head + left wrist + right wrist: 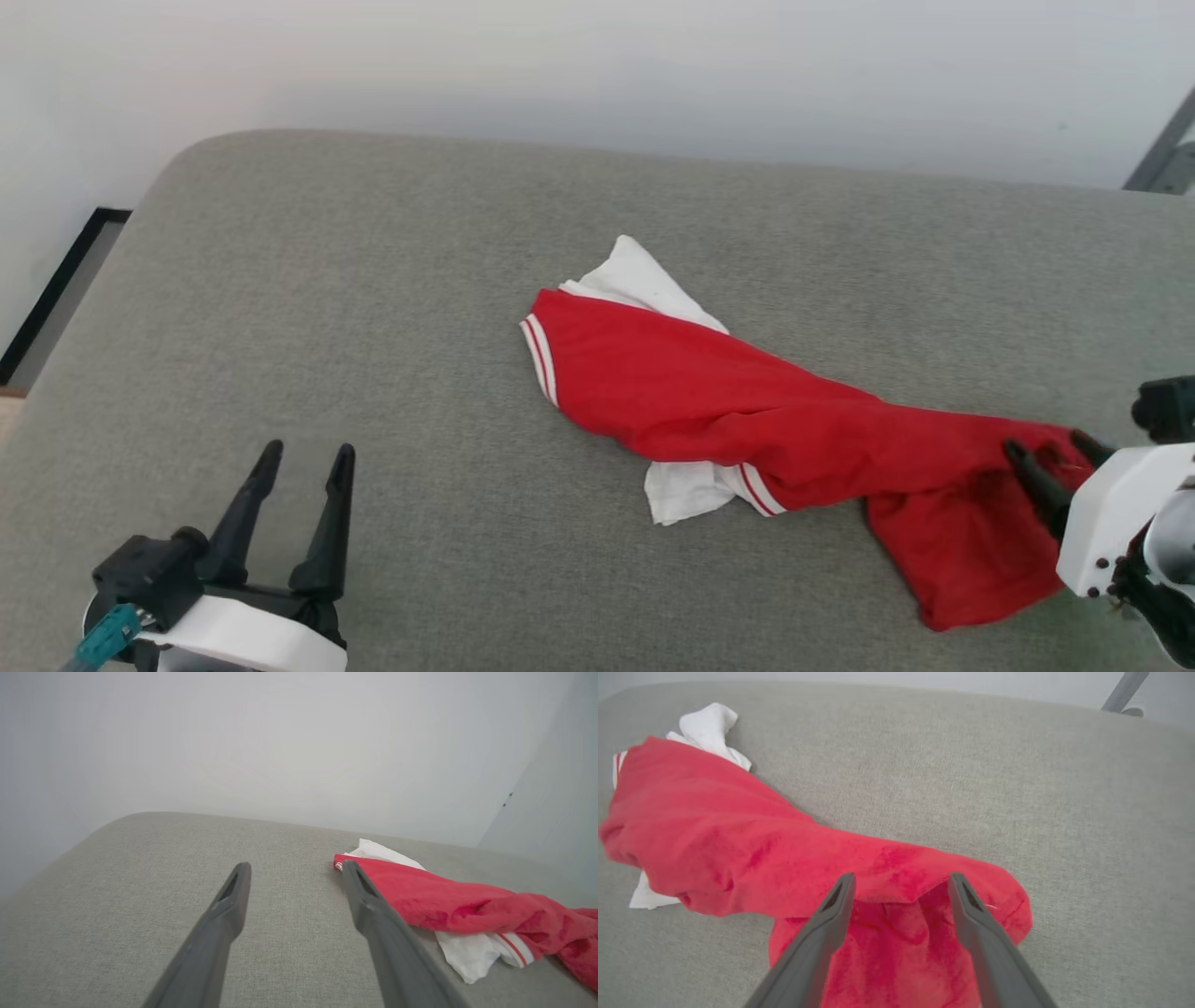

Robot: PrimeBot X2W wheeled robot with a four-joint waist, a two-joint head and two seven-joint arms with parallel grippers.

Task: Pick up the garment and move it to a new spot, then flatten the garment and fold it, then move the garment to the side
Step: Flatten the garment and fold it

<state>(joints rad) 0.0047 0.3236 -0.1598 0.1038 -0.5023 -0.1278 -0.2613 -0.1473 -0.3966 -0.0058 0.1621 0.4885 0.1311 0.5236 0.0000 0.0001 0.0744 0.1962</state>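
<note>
A crumpled bright red knit shirt (747,411) is lying on the grey fabric cushion (373,280); the right fingers (829,924) are gaping wide over its end, and the left fingers (226,914) are gaping wide nearby.

I count one bright red knit shirt (747,411) with white sleeve ends, one grey woven-fabric cushion (373,280), and two grippers: a left gripper (308,451) and a right gripper (1046,443), each with two long dark fingers.
</note>
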